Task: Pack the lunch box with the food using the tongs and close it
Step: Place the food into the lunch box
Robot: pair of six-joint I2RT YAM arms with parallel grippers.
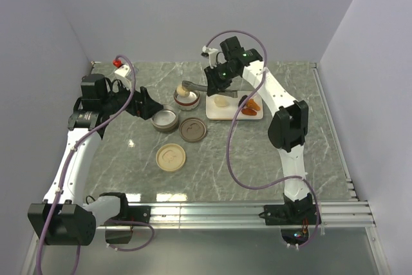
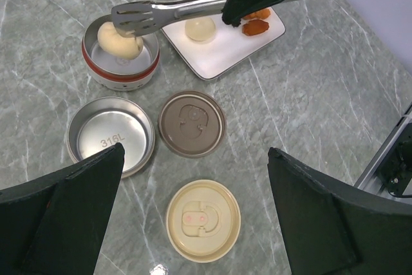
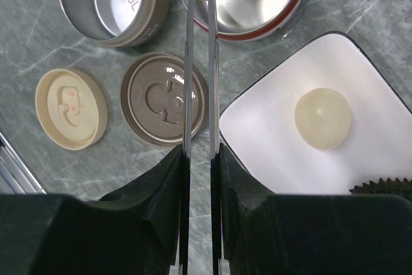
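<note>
**Left wrist view: a cream ball [image 2: 119, 43] is going into the red-banded bowl [image 2: 122, 78]**

Standing by the surface [image 2: 290, 94], I can see the right pincer [image 3: 201, 159] clamped on the tongs [image 2: 193, 8], squeezing the two silver arms close together. The tong tips nip the ball above the bowl, on the far side just left of the white plate [image 2: 219, 53]. The ball does not yet rest on the bowl's floor.

The step in hand looks like the drop. It would go best if the ball were lowered until it sits. The squeeze could then ease gently so the arms spring apart without flicking the ball out. After that the tongs should rise straight up, clear of the rim, before swinging right to the plate. The ball looks soft and round, so I would expect it to roll if let go from a height.

The left pincer [image 1: 147, 104] hangs with its jaws wide apart, holding nothing, at the left beside the containers.

- The red-banded bowl holds nothing yet.
- The steel tin [image 2: 111, 120], near and left of the bowl, has nothing in it.
- A brown lid [image 2: 192, 123] lies flat beside the tin, and a cream lid [image 2: 203, 220] lies nearer.
- The plate carries the second ball [image 2: 200, 29] and some orange chunks [image 2: 255, 28] at its right end.
</note>
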